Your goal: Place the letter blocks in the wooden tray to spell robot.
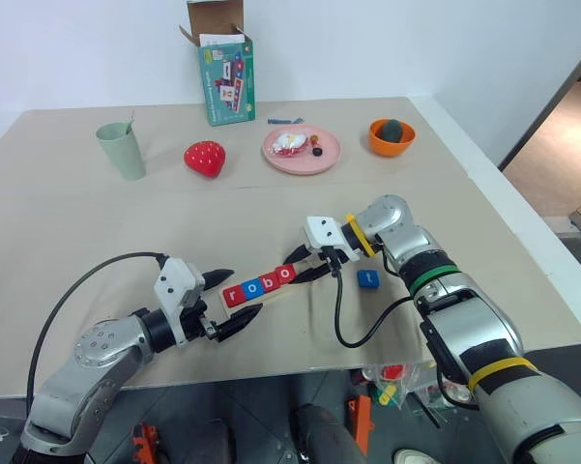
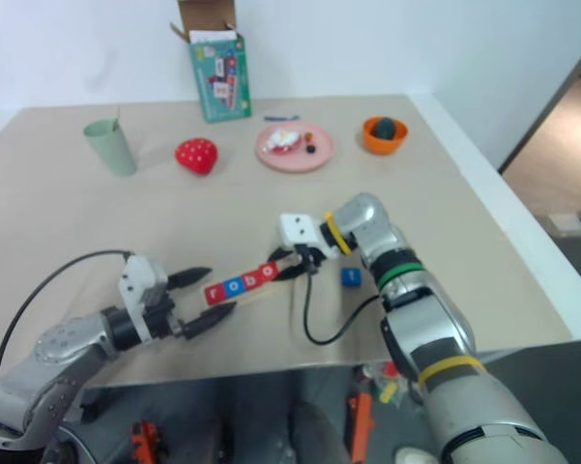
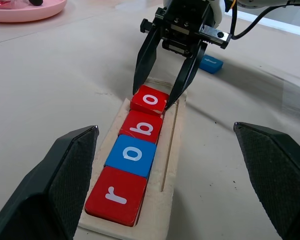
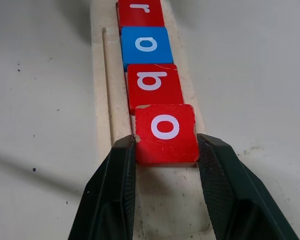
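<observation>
The long pale wooden tray (image 3: pixel 170 165) on the table (image 1: pixel 97 213) carries four square letter blocks (image 3: pixel 140 145) spelling "robo". The right end effector (image 4: pixel 165 165) straddles the last red "o" block (image 4: pixel 165 132), fingers touching its sides, while the left end effector (image 1: pixel 234 296) stands wide open around the tray's near end. The blue "t" block (image 1: pixel 368 278) lies on the table, just beside the right end effector.

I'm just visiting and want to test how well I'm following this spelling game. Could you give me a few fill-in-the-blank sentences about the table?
1. The long pale-wood tray holds ____ square letter tiles.
2. The second tile from the r end, an o, is coloured ____.
3. The small blue tile lying on the table beside the tray bears the letter ____.
4. The right gripper has its black fingers either side of the red tile with the letter ____.

Missing words: four; blue; t; o
</observation>
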Action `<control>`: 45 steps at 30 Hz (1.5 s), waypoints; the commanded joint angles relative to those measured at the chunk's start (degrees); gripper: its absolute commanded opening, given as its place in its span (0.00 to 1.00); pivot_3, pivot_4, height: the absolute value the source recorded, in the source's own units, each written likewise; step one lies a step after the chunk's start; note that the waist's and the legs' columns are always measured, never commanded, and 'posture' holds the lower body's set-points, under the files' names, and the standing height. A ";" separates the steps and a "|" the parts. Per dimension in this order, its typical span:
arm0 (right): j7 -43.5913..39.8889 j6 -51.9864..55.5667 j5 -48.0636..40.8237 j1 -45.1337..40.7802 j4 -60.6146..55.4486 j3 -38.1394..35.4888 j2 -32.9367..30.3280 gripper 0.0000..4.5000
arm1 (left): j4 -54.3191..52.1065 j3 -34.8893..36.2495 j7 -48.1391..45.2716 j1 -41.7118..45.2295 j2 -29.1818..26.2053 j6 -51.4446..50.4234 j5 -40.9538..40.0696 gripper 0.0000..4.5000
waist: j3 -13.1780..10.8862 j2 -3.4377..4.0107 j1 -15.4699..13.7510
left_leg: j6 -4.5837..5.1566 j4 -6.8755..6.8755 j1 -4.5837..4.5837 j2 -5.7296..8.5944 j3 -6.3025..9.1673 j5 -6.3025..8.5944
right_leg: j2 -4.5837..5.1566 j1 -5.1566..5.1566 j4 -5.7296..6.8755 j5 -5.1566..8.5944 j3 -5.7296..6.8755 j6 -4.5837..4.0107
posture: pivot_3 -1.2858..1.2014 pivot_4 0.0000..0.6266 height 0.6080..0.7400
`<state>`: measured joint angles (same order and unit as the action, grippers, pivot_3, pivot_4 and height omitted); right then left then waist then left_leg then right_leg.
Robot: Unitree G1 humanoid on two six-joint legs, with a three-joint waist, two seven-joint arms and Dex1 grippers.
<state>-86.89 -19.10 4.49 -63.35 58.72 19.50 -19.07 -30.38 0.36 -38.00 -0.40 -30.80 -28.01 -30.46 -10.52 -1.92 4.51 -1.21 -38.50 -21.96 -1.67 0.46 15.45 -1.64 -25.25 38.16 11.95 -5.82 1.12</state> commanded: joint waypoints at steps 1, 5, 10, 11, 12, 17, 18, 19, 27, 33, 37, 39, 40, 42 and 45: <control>-2.89 1.78 -2.49 -0.45 -2.52 -2.20 -0.45 0.77 | -1.27 0.00 -0.91 0.95 -0.85 0.61 0.24 1.00 | 0.00 0.00 0.00 | 0.00 0.00 0.00 0.00 0.00 0.00 | 0.01 0.00 0.00 0.00 0.00 0.00 | 0.52 0.24 1.00; -2.71 2.16 -2.53 -0.30 -2.90 -2.08 -0.49 0.99 | -0.96 -0.24 -1.23 1.38 -0.79 0.62 0.51 1.00 | 0.00 0.00 0.00 | 0.00 0.00 0.00 0.01 0.00 0.00 | 0.01 0.00 0.00 0.00 0.00 0.00 | 0.52 0.24 1.00; -1.97 13.26 -8.25 -0.81 -8.68 -6.82 -1.55 0.99 | -1.32 -0.49 -1.88 1.39 -1.03 1.09 1.01 1.00 | -0.01 0.02 0.00 | 0.00 0.00 0.00 0.00 0.00 0.00 | 0.00 0.00 0.00 0.00 0.00 0.00 | 0.52 0.24 1.00; -0.81 18.08 -10.59 -0.52 -11.44 -8.95 -2.26 0.99 | -1.73 -0.55 -2.16 1.55 -1.15 1.22 0.96 1.00 | -0.01 0.02 -0.01 | -0.01 0.00 -0.03 0.00 0.01 0.00 | 0.00 -0.02 0.00 0.00 0.01 0.00 | 0.52 0.24 1.00; 0.85 22.93 -12.72 0.56 -15.27 -11.08 -3.57 0.99 | -2.40 -0.83 -2.87 1.96 -1.42 1.13 0.56 1.00 | -0.02 0.03 -0.03 | -0.02 0.00 -0.07 0.00 0.05 -0.01 | 0.02 -0.02 0.00 0.00 0.03 0.00 | 0.52 0.24 1.00; 11.24 37.74 -18.51 13.17 -39.90 -19.80 -11.12 0.99 | -4.86 -2.78 -6.90 3.72 -3.64 0.17 -1.14 1.00 | 0.00 0.01 -1.39 | -0.04 0.01 -0.18 0.13 0.31 -0.02 | 0.18 0.02 -0.03 0.10 0.27 0.08 | 0.52 0.24 1.00; 12.59 40.35 -19.21 16.98 -45.45 -21.20 -13.31 0.99 | -4.96 -3.10 -7.67 4.10 -4.12 -0.12 -1.39 1.00 | 0.01 -0.01 -1.73 | -0.04 0.03 -0.24 0.16 0.35 -0.02 | 0.19 0.03 -0.06 0.15 0.33 0.12 | 0.52 0.24 1.00; 13.77 42.61 -19.84 20.38 -49.98 -22.29 -15.25 0.99 | -4.98 -3.37 -8.30 4.44 -4.50 -0.38 -1.61 1.00 | 0.01 0.02 -1.91 | -0.08 0.01 -0.27 0.16 0.41 0.01 | 0.20 0.03 -0.08 0.22 0.38 0.16 | 0.52 0.24 1.00; 12.72 37.05 -16.42 35.36 -53.42 -19.71 -26.20 0.99 | -3.22 -6.48 -12.10 8.88 -5.13 -2.58 -3.18 1.00 | -0.02 0.10 -1.07 | -0.06 0.00 -0.09 0.25 0.10 0.00 | 0.24 0.03 -0.04 0.39 0.12 0.54 | 0.52 0.24 1.00; 10.57 29.06 -12.83 29.99 -41.16 -15.10 -26.05 0.99 | -2.30 -7.42 -13.51 10.33 -5.33 -2.50 -2.55 1.00 | -0.05 0.05 -0.07 | 0.17 0.02 0.49 0.13 -0.13 -0.22 | -0.04 0.38 -0.03 0.15 -0.15 0.35 | 0.52 0.24 1.00; 9.71 24.68 -11.46 27.49 -35.25 -13.70 -25.41 0.99 | -2.38 -7.70 -12.94 10.18 -4.97 -2.22 -2.01 1.00 | -0.05 0.05 -0.03 | 0.20 0.02 0.50 0.13 -0.15 -0.24 | -0.06 0.39 -0.03 0.07 -0.21 0.44 | 0.52 0.24 1.00; 9.33 23.14 -10.82 25.70 -31.14 -12.92 -24.71 0.99 | -2.44 -7.74 -12.58 9.57 -4.89 -1.84 -1.61 1.00 | -0.05 0.05 -0.03 | 0.20 0.05 0.48 0.13 -0.20 -0.24 | -0.06 0.36 -0.03 0.07 -0.29 0.49 | 0.52 0.24 1.00; 9.13 22.39 -10.49 24.84 -29.21 -12.58 -24.35 0.99 | -2.45 -7.73 -12.45 9.28 -4.88 -1.67 -1.48 1.00 | -0.05 0.05 -0.02 | 0.20 0.06 0.48 0.13 -0.20 -0.24 | -0.06 0.36 -0.04 0.07 -0.29 0.50 | 0.52 0.24 1.00; 8.49 20.78 -9.85 23.42 -26.28 -11.97 -23.73 0.99 | -2.36 -7.56 -12.03 8.97 -4.63 -1.54 -1.43 1.00 | -0.05 0.05 -0.05 | 0.20 0.08 0.44 0.13 -0.24 -0.23 | -0.04 0.32 -0.04 0.08 -0.35 0.51 | 0.52 0.24 1.00; 7.32 19.51 -9.45 22.32 -23.94 -11.23 -23.09 0.99 | -1.99 -7.07 -11.10 8.81 -3.75 -1.22 -1.30 1.00 | -0.05 0.04 -0.05 | 0.20 0.08 0.43 0.13 -0.25 -0.23 | -0.03 0.31 -0.05 0.09 -0.37 0.52 | 0.52 0.24 1.00</control>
<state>-78.60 1.70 -5.20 -39.69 34.12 8.49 -42.14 -31.90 -7.76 -49.66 8.38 -34.75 -30.24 -31.63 -10.57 -1.88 4.46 -1.00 -38.42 -21.53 -1.54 0.21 15.23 -1.68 -24.94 38.11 12.04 -6.18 1.64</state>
